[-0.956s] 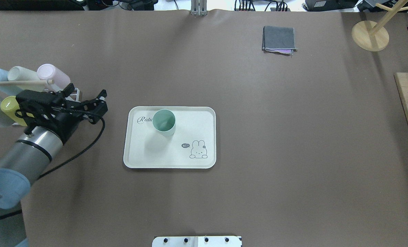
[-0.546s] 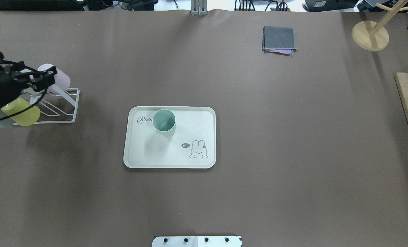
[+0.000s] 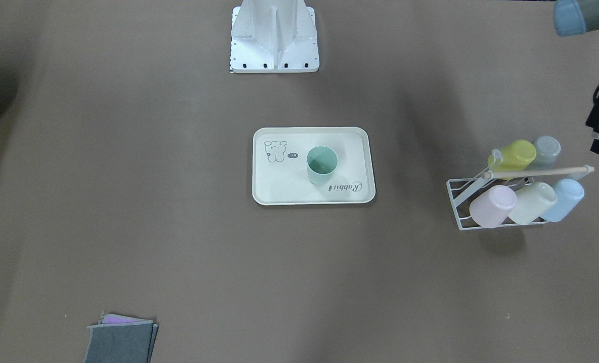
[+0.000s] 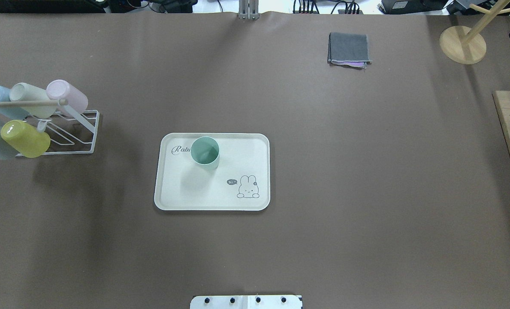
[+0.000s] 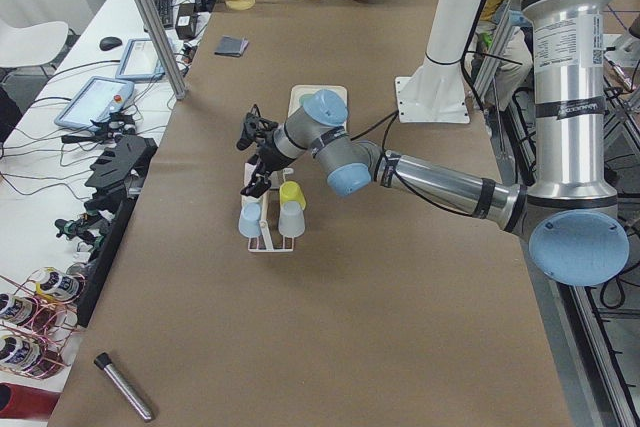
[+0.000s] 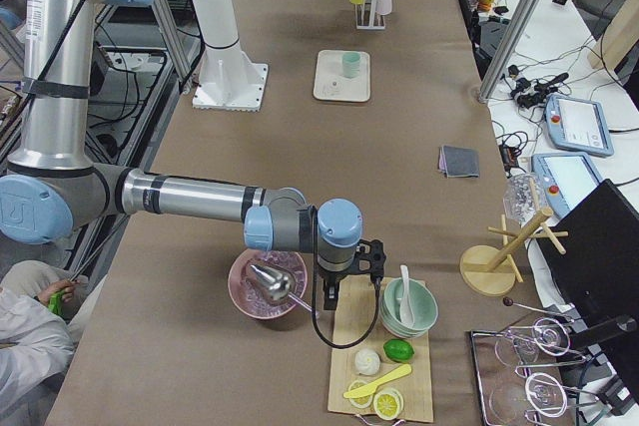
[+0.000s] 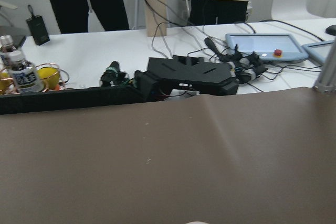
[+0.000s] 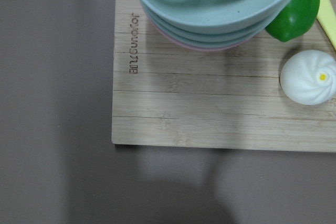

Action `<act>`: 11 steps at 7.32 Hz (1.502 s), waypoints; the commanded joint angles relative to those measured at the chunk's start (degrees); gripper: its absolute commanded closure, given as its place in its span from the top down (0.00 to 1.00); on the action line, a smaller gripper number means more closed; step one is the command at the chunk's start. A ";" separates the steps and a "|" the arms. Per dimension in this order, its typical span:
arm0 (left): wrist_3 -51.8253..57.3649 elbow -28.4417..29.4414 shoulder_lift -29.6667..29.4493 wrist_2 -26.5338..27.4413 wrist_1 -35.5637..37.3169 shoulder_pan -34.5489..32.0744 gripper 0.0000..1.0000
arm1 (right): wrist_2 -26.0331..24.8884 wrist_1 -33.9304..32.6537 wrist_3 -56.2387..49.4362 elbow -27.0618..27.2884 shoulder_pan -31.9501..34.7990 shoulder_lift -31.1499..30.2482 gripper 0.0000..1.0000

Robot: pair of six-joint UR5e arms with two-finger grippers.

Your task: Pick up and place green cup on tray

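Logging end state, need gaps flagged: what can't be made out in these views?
Left gripper: tiny in the left view, cut by the front view's right edge; jaws open.
Right gripper: seen only in the right view, jaws open.
Tray: the cup hides the end of its script overhead.

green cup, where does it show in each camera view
exterior front-facing: green cup centre, on tray.
overhead exterior: green cup left of centre.
exterior left: hidden behind near arm.
exterior right: green cup top centre.
left wrist-mounted: not in it.
right wrist-mounted: not in it.
landmark: the tray with rabbit drawing.
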 commanded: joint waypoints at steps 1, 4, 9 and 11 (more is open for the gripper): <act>5.13 5.02 -2.05 -14.75 6.63 -7.79 0.98 | 0.04 -0.05 -0.09 0.03 0.00 0.02 1.00; 21.87 9.87 -6.17 -24.19 21.10 -15.71 0.98 | -0.04 -0.05 0.09 -0.23 0.00 0.02 1.00; 30.90 18.14 -9.27 -28.69 31.35 -15.82 0.98 | -0.22 0.04 0.18 -0.58 0.00 0.11 1.00; 30.03 18.06 -9.27 -29.48 34.05 -15.21 0.98 | -0.22 0.04 0.26 -0.58 -0.09 0.11 1.00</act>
